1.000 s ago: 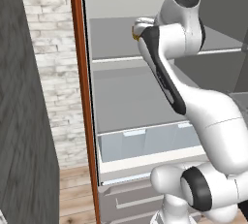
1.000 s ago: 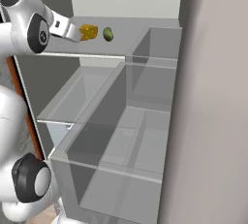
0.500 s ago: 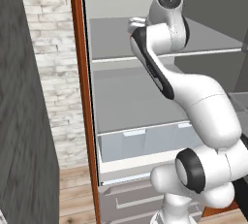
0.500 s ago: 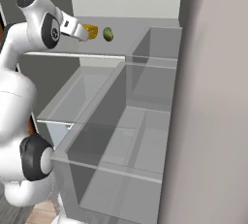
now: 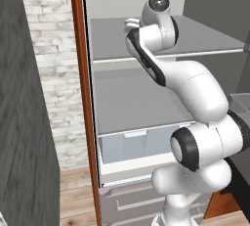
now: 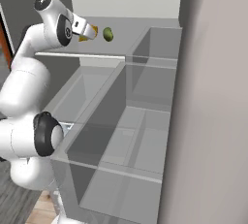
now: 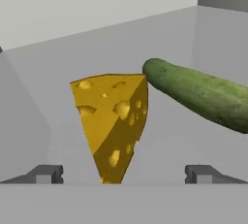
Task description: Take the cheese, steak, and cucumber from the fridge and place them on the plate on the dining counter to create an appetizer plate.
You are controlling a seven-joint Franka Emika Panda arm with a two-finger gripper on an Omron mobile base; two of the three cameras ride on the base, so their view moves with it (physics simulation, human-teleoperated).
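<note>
The two-finger gripper (image 7: pixel 123 173) is held wide open and empty before the holed yellow cheese wedge (image 7: pixel 112 121) on the fridge's upper grey shelf (image 6: pixel 138 29); the dark green cucumber (image 7: pixel 201 93) behind it is cut off at the frame's edge.

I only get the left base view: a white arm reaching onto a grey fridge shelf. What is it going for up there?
Observer: A yellow wedge of cheese with holes in it. In the hand view it stands right ahead, between the two fingertips.
Operator: Is anything else on that shelf?
Observer: Yes, a dark green cucumber lies beside the cheese; in the hand view its rounded end comes up against the wedge's top corner.
Operator: Has the gripper grabbed anything?
Observer: No. The gripper is open, with its tips wide apart on either side of the wedge's narrow end.
Operator: What is to the side of the arm?
Observer: In the right base view, clear door bins stand to its right.
</note>
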